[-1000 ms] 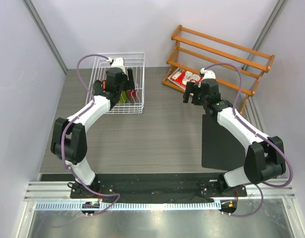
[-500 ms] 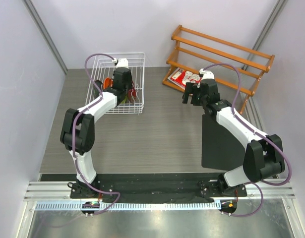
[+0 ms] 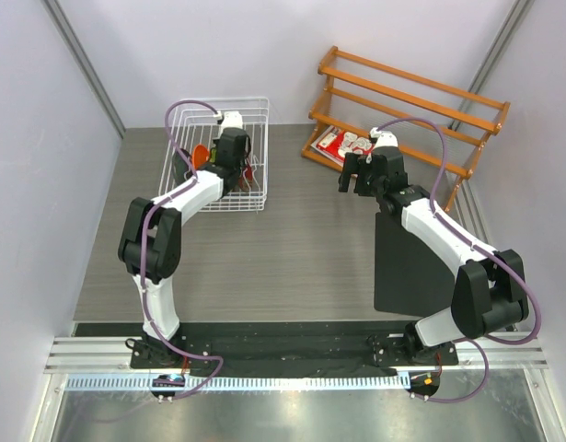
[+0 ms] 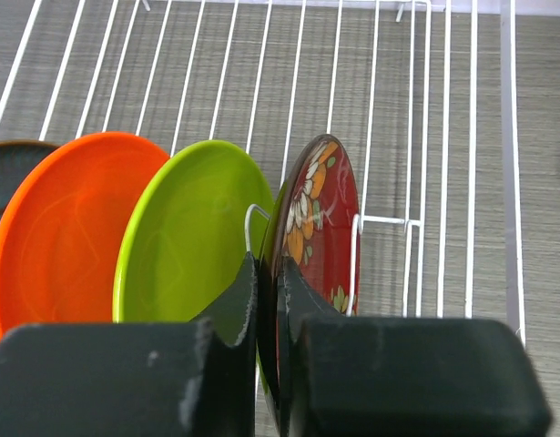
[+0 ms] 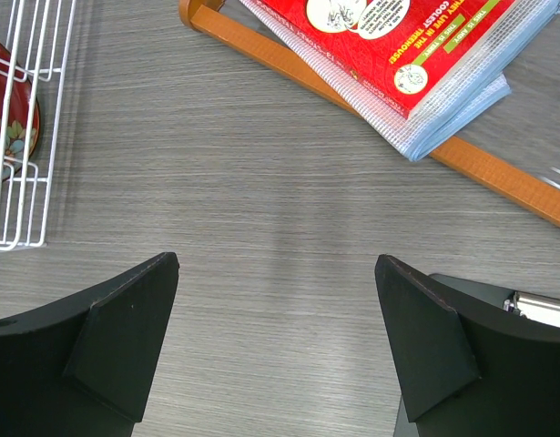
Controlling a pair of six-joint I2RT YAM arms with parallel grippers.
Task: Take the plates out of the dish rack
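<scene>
Left gripper (image 4: 266, 273): clamped on the near rim of the red plate (image 4: 318, 214).
Red plate: upright on edge in the dish rack (image 4: 511, 137), end slot, with the lime plate (image 4: 184, 237) just beside it.
Exit path: upward along the plate's own plane (divider wires (image 4: 355, 264) flank it).
Right gripper (image 5: 277, 264): fingers apart, empty, over the table (image 5: 261, 182), well apart from the rack.

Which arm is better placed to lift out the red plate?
Left. The left gripper is shut on the red plate in the dish rack; the right gripper hangs open over the table, away from it.
</scene>
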